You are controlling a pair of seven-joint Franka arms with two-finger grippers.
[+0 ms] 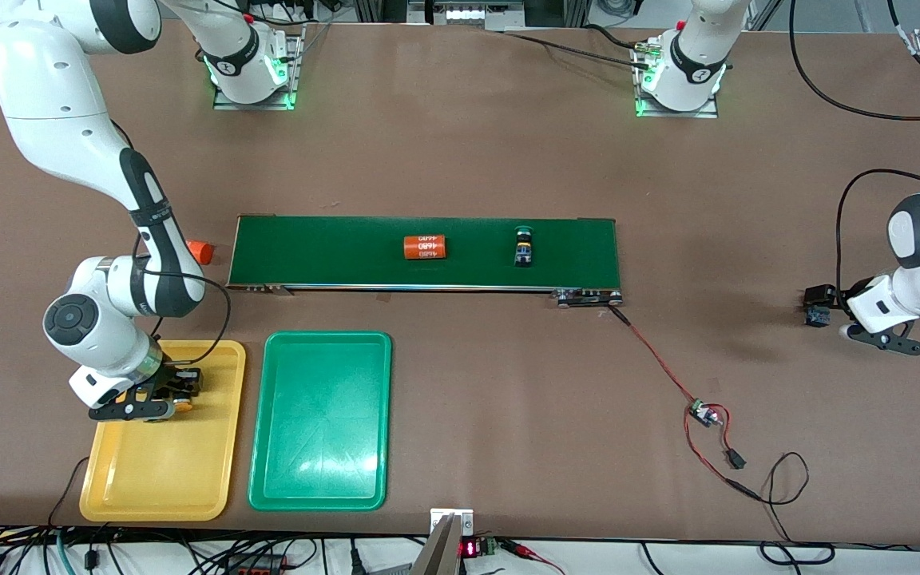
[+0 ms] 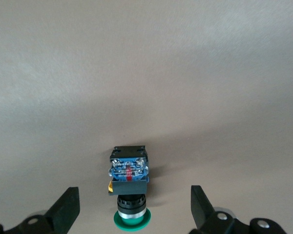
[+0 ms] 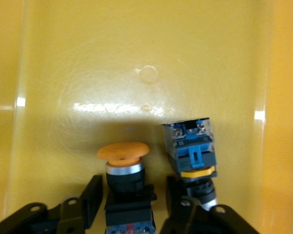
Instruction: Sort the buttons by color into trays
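Note:
My right gripper [image 1: 183, 386] is low in the yellow tray [image 1: 160, 471], at its end farther from the front camera. In the right wrist view its fingers [image 3: 93, 195] stand a little apart around an orange-capped button [image 3: 123, 168] that lies on the tray floor. A second yellow-capped button [image 3: 191, 151] lies right beside it. My left gripper [image 2: 134, 209] is open low over the bare table at the left arm's end, its fingers on either side of a green-capped button [image 2: 130, 183], which also shows in the front view [image 1: 818, 316]. Another green-capped button [image 1: 523, 244] lies on the belt. The green tray [image 1: 320, 421] holds nothing.
The long dark-green conveyor belt [image 1: 428, 254] carries an orange cylinder [image 1: 425, 247]. Another orange cylinder [image 1: 201, 252] lies on the table at the belt's end toward the right arm. A small circuit board with red and black wires [image 1: 703, 413] lies nearer the front camera.

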